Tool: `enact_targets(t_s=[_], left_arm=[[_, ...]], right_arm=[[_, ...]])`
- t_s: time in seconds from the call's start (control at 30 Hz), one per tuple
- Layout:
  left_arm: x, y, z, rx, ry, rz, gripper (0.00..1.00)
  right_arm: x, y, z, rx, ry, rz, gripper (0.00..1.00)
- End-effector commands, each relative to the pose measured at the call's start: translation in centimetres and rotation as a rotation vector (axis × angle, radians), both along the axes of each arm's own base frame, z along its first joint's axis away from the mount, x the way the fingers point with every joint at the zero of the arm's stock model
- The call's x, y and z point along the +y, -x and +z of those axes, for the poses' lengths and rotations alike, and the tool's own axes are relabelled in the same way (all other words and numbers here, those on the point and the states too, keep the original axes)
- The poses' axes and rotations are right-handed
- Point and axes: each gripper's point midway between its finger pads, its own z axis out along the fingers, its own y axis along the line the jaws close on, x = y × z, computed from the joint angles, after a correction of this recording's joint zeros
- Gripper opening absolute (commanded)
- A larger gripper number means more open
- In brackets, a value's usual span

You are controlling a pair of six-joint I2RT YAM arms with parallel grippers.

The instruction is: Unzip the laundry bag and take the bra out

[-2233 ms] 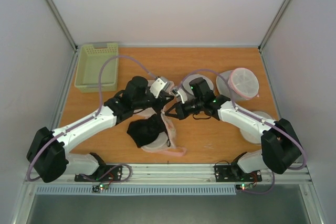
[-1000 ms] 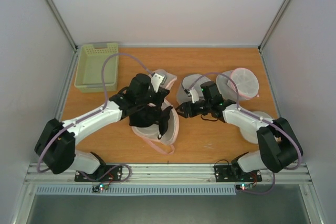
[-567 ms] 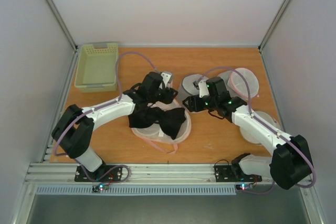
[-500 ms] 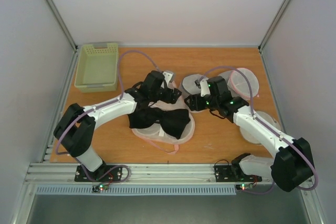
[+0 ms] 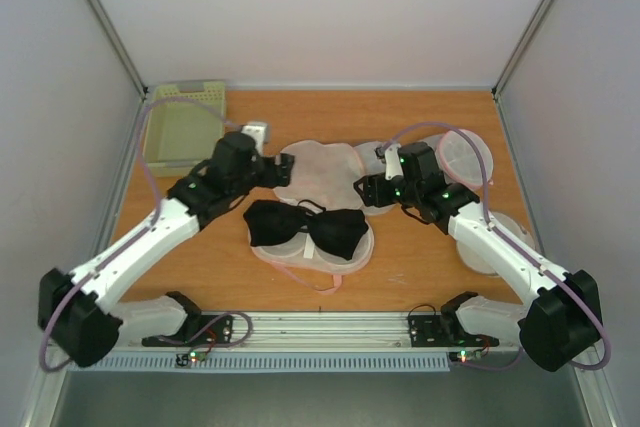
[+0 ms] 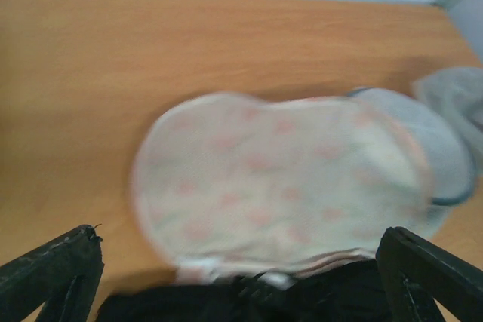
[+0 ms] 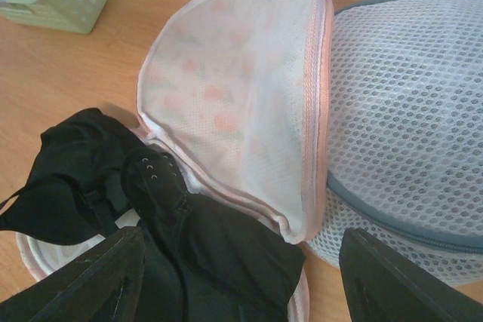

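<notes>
The laundry bag lies unzipped in the middle of the table, its printed flap [image 5: 318,167] folded back and its lower half [image 5: 300,259] nearer me. The black bra [image 5: 305,228] rests spread on that lower half, both cups showing. My left gripper [image 5: 274,173] is open just left of the flap, with nothing between its fingers. The left wrist view is blurred: flap [image 6: 279,179] ahead, bra [image 6: 249,303] at the bottom edge. My right gripper [image 5: 364,190] is open to the flap's right. In its wrist view the mesh-lined flap [image 7: 234,88] stands over the bra [image 7: 204,246].
A green basket [image 5: 183,127] sits at the back left. A grey-rimmed white mesh bag [image 7: 407,111] lies against the flap's right side. A round pink-rimmed mesh bag [image 5: 462,157] stands at the back right, another white one [image 5: 495,242] under the right arm.
My left gripper has opened, let go of the flap and drawn back to the left. The flap now lies folded back and the bra lies spread out. My right gripper has opened wider.
</notes>
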Motion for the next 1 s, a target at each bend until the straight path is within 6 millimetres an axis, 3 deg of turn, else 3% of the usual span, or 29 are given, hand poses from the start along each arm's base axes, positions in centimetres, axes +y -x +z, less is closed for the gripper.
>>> enact_targets(t_s=[0.0,0.07,0.17,0.4,0.63,0.77,0.97], left_arm=[[7.4,3.1,-6.3,0.239,0.043,0.273,0.93],[8.9,4.1,-8.8,0.297,0.089,0.354,0.87],[9.8,4.2,-11.7,0.397,0.224,0.443,0.87],[11.5,3.0,-17.7,0.520,0.278,0.561,0.97],[8.3,0.9,-19.3,0.529,0.377,0.424,0.91],[8.1,0.8,-19.6,0.542,0.367,0.412,0.72],[9.2,1.7,-18.0,0.491,0.321,0.416,0.47]], right_arm=[[0.4,-0.1,1.3,-0.047,-0.015,0.018,0.72],[0.6,-0.1,1.0,-0.040,-0.014,0.026,0.73],[0.8,0.0,0.9,-0.036,-0.016,0.037,0.73],[0.8,0.3,0.3,-0.027,-0.009,0.048,0.73],[0.9,0.3,-0.2,-0.019,-0.004,0.057,0.73],[1.1,0.3,-0.2,-0.014,-0.010,0.062,0.73],[1.8,1.2,-1.9,0.061,-0.036,0.087,0.71]])
